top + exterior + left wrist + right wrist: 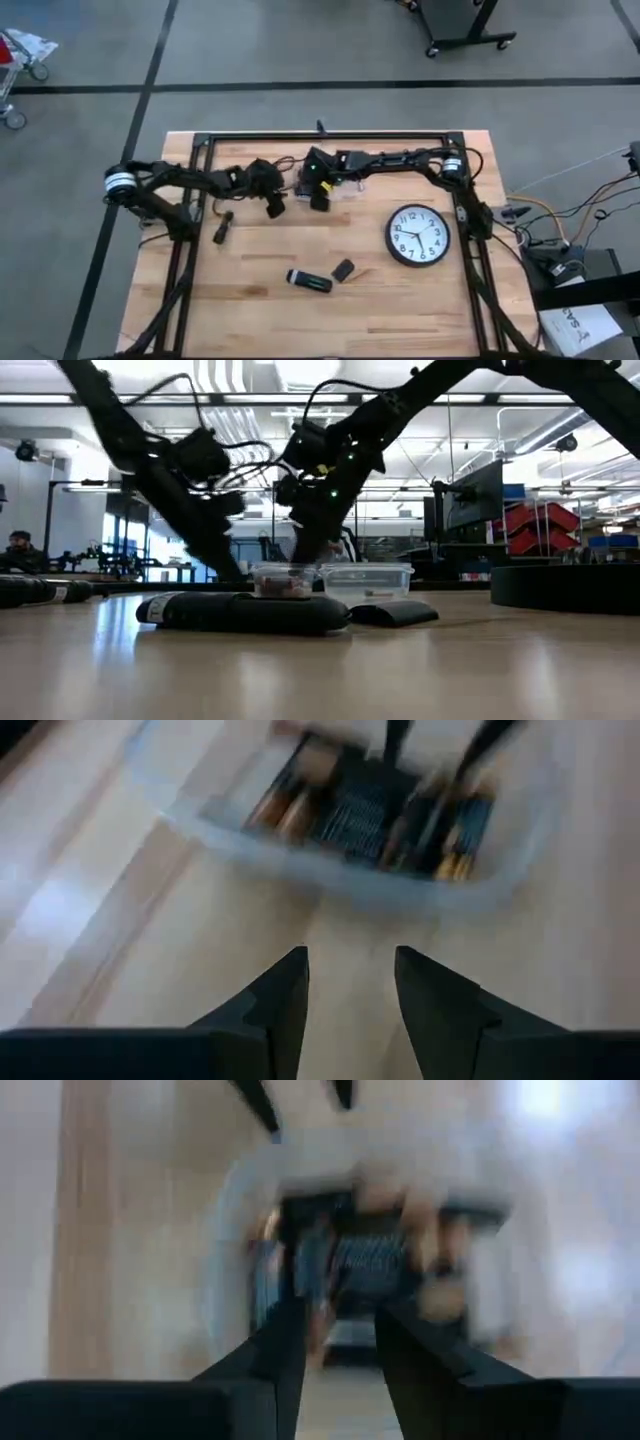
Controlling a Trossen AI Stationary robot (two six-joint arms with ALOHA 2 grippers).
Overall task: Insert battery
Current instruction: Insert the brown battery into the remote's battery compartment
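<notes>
A clear plastic container [350,815] holding several batteries sits on the wooden table at its far middle, and shows in the low view [288,580] too. My left gripper [350,985] hovers open just to the container's left [274,206], with nothing between its fingers. My right gripper [338,1335] is open above the container [360,1250], pointing down into it [320,198]. A black device [308,281] lies flat near the table's front, with a small black cover [343,269] beside it.
A round wall clock [416,236] lies face up on the right of the table. A small dark object [222,228] lies at the left, by the left arm. A black frame [320,135] runs along the table's edges. Bare wood lies between the container and the device.
</notes>
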